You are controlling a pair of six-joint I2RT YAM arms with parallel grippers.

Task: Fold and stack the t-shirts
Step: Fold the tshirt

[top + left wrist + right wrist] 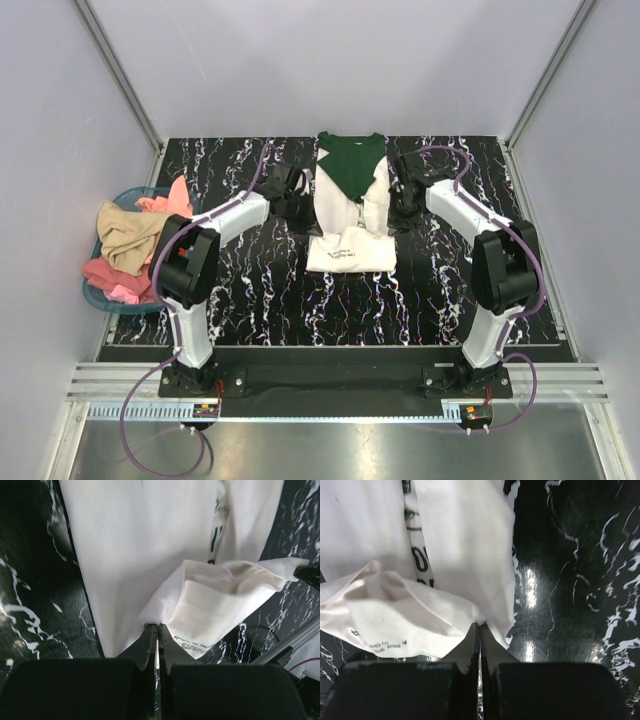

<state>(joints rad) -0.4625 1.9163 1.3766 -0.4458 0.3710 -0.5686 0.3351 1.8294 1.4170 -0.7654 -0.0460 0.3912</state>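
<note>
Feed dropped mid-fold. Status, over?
Both shut on cream t-shirt: left pincer, right pincer. Beyond it, green t-shirt. Far left, clothes basket, not blocking.

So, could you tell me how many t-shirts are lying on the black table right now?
2: the cream-white t-shirt at the table's middle, and the dark green t-shirt overlapping its far end. The basket at left holds more clothes, possibly shirts.

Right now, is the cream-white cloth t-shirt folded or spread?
Partly folded: the cream-white t-shirt is a narrow strip, its near end doubled over.

cream-white t-shirt (pixel 350 235), dark green t-shirt (pixel 352 162).
</note>
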